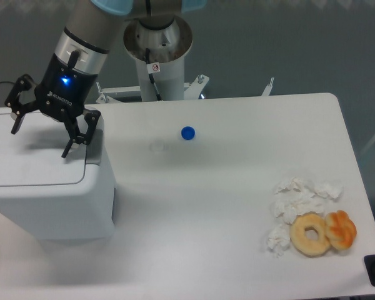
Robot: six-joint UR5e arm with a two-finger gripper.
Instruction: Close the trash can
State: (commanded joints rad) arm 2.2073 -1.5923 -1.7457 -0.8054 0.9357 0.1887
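Note:
The trash can [56,200] is a large white bin at the left of the table, and its flat lid [31,159] lies down on top. A grey latch tab [95,147] sits at the lid's right edge. My gripper [40,140] hangs just above the lid with its two black fingers spread wide apart, open and holding nothing. One fingertip is near the lid's left side, the other is close to the grey tab.
A small blue cap [187,132] lies mid-table. At the right front are crumpled white tissues [297,200], a ring doughnut [310,234] and an orange pastry [342,229]. The arm's base post [157,56] stands behind the table.

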